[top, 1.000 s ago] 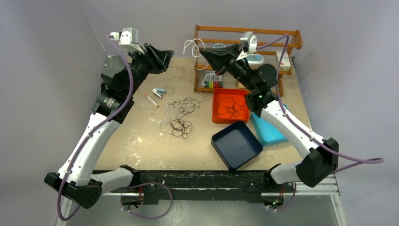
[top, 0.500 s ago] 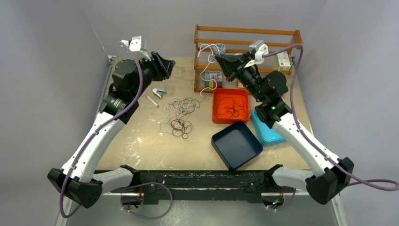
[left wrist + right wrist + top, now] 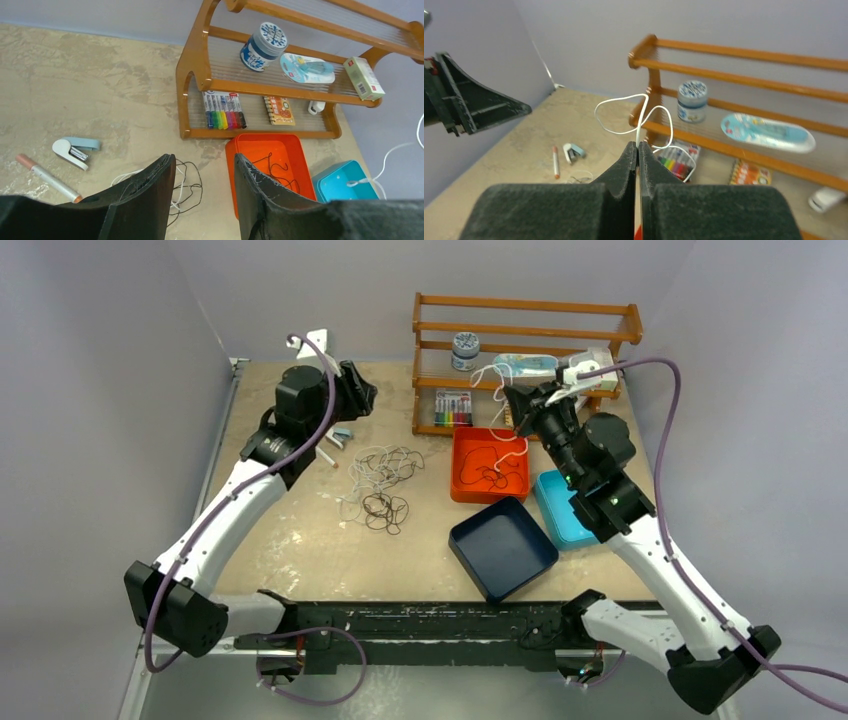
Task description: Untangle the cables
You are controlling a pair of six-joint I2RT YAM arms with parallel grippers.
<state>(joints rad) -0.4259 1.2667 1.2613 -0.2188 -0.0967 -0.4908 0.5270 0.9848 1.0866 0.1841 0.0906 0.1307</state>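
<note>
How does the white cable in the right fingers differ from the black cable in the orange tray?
The white cable is pale, the black cable dark. The white cable hangs pinched between the shut right fingers; the black cable lies in the orange tray. Both are thin and curly.

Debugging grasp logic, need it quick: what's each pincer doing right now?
Left pincer: open, holding nothing.
Right pincer: closed on the white cable.
</note>
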